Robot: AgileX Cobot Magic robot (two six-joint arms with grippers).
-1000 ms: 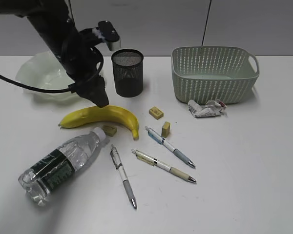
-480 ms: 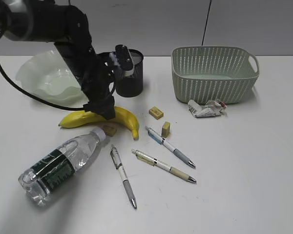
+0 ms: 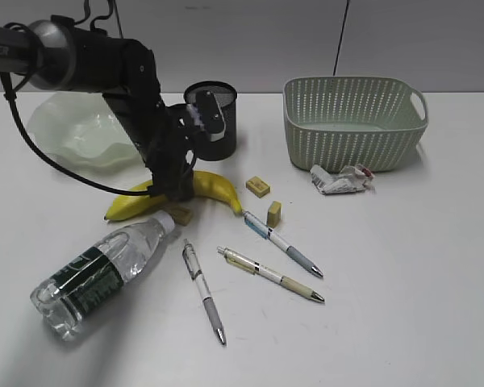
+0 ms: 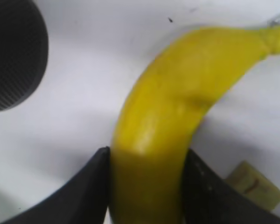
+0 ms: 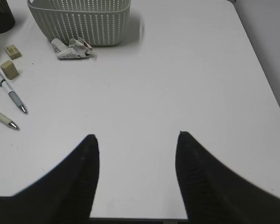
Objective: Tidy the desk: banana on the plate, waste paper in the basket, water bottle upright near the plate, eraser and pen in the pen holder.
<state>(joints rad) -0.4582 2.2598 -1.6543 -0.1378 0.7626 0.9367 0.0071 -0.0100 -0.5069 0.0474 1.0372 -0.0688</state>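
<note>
My left gripper (image 3: 174, 190) is shut on the yellow banana (image 3: 215, 185) near its middle, low over the desk (image 3: 403, 266). In the left wrist view both fingers press the sides of the banana (image 4: 186, 84) at the gripper (image 4: 147, 150). The ruffled green plate (image 3: 77, 133) is behind on the left. The black mesh pen holder (image 3: 218, 133) stands just behind the gripper. The bottle (image 3: 101, 270) lies on its side at the front left. The waste paper (image 3: 343, 179) lies in front of the basket (image 3: 355, 121). My right gripper (image 5: 136, 135) is open and empty over bare desk.
Three small tan erasers (image 3: 257, 186), (image 3: 273, 213), (image 3: 180, 215) lie close to the banana. Three pens (image 3: 281, 242), (image 3: 270, 274), (image 3: 203, 290) lie in front of it. The right wrist view shows the basket (image 5: 79, 21), the paper (image 5: 70, 49) and the desk's right edge.
My left gripper has come down from behind the banana and shut on it. The banana has turned, its right tip swinging up and to the right.
</note>
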